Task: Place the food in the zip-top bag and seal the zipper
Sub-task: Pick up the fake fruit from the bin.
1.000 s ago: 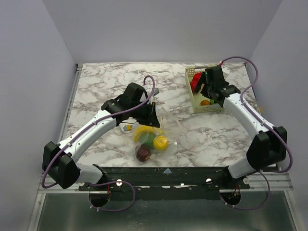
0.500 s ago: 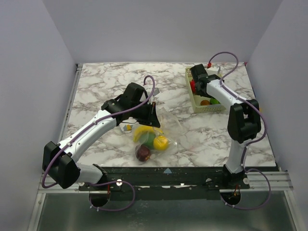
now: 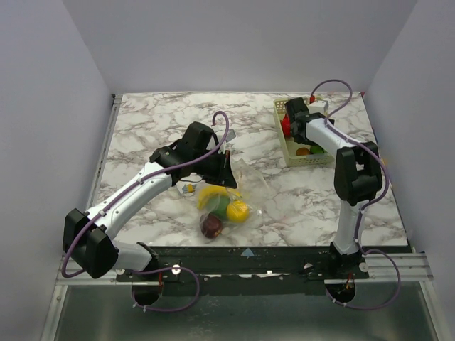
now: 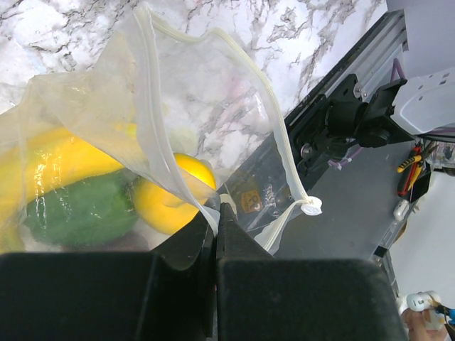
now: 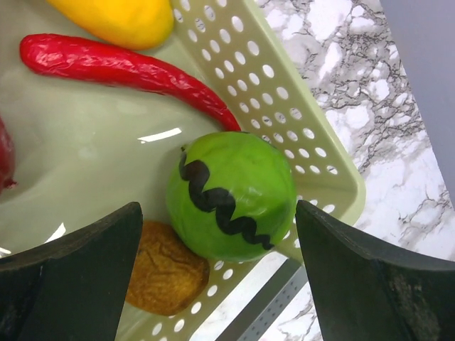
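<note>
Two arms, doing what?
— Left end effector (image 4: 217, 211) pinches the crinkly clear zip-top bag (image 4: 199, 106), glossy food (image 4: 174, 195) inside, table's (image 3: 284, 192) six o'clock. Right end effector (image 5: 217, 220) gapes wide over a perforated basket (image 5: 284, 106); only its wrist view shows the green fruit's (image 5: 231, 195) black zigzag.

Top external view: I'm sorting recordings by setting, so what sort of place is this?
Likely a robotics lab test cell, not a kitchen: plain walls box in a marble-patterned table, and two robot arms are bolted to a metal rail.

The clear bag (image 4: 192, 92) lies open-mouthed, zipper (image 4: 279, 135) unsealed, holding yellow, green and maroon fruit (image 3: 224, 208); a green melon (image 5: 231, 195) and red chili (image 5: 121, 64) sit in the basket (image 5: 306, 135).
</note>
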### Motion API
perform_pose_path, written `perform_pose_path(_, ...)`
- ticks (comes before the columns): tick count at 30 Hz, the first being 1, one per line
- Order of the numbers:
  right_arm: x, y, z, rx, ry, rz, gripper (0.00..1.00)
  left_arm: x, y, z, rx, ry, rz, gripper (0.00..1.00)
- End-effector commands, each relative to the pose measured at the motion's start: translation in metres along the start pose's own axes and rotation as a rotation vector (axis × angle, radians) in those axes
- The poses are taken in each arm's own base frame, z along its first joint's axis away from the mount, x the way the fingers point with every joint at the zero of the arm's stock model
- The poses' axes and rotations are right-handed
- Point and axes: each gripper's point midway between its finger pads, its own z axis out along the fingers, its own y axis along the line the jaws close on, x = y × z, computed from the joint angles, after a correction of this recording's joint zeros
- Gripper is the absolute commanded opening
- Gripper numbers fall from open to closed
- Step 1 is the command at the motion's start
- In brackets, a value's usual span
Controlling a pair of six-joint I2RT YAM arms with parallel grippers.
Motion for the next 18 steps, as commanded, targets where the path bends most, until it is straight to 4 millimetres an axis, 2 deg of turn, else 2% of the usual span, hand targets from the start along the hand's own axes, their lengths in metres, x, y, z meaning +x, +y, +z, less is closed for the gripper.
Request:
perform_pose_path(1, 0.008, -0.004, 0.016, 0.045, 0.012, 0.003, 0.90, 0.000, -0.010, -0.003, 0.046, -0.009, 0.028, 0.00)
perform_pose_path(8, 0.020, 0.006, 0.023, -0.022, 0.038, -0.026, 0.88, 0.001, -0.011, -0.003, 0.049, -0.007, 0.028, 0.00)
perform_pose_path(13, 0.020, 0.010, 0.021, -0.063, 0.032, -0.031, 0.70, 0.000, -0.009, -0.002, 0.046, -0.006, 0.025, 0.00)
perform_pose_path(18, 0.004, 0.005, 0.003, -0.134, -0.019, 0.006, 0.55, 0.000, -0.008, -0.001, 0.043, -0.004, 0.024, 0.00)
